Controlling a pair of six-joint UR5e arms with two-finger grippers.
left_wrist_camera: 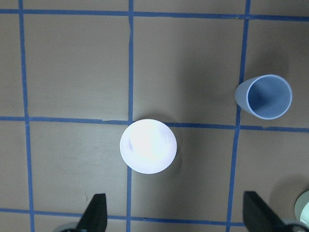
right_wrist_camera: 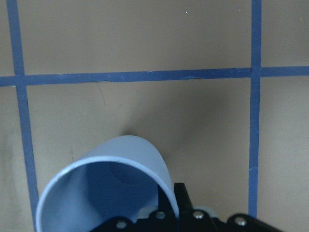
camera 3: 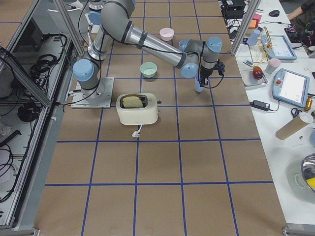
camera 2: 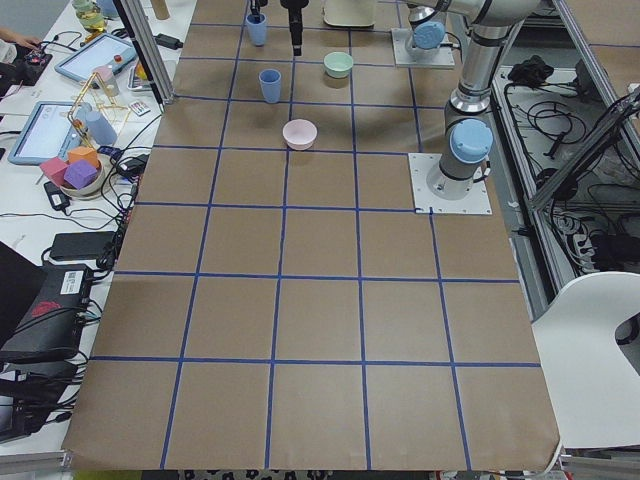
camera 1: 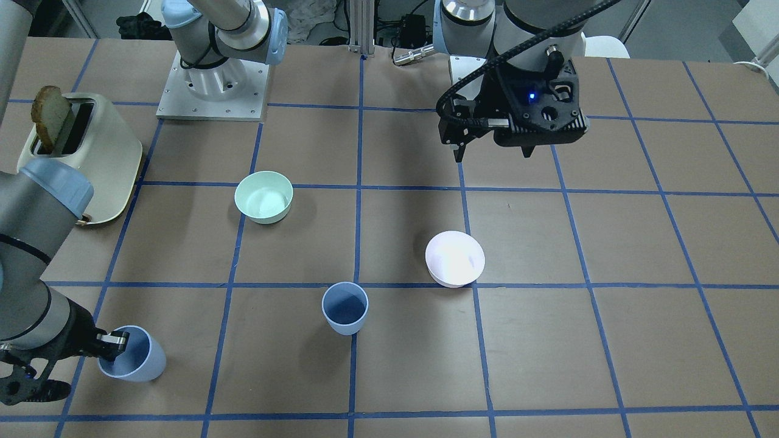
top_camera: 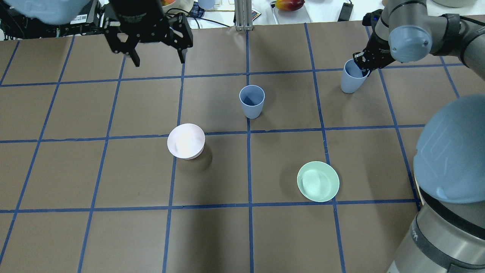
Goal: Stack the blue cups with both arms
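One blue cup (top_camera: 251, 101) stands upright and alone near the table's middle; it also shows in the front view (camera 1: 345, 307) and the left wrist view (left_wrist_camera: 264, 96). The other blue cup (top_camera: 350, 77) is tilted at the far right, and my right gripper (top_camera: 362, 64) is shut on its rim, one finger inside. The front view (camera 1: 131, 353) and the right wrist view (right_wrist_camera: 111, 188) show it too. I cannot tell if its base touches the table. My left gripper (top_camera: 157, 58) is open and empty, high above the far left; the pink bowl lies below it.
A pale pink bowl (top_camera: 186, 141) sits left of the free cup. A mint-green bowl (top_camera: 318, 181) sits nearer the robot on the right. A cream toaster (camera 1: 79, 155) with a bread slice stands by the right arm's base. Operator gear lies beyond the far edge.
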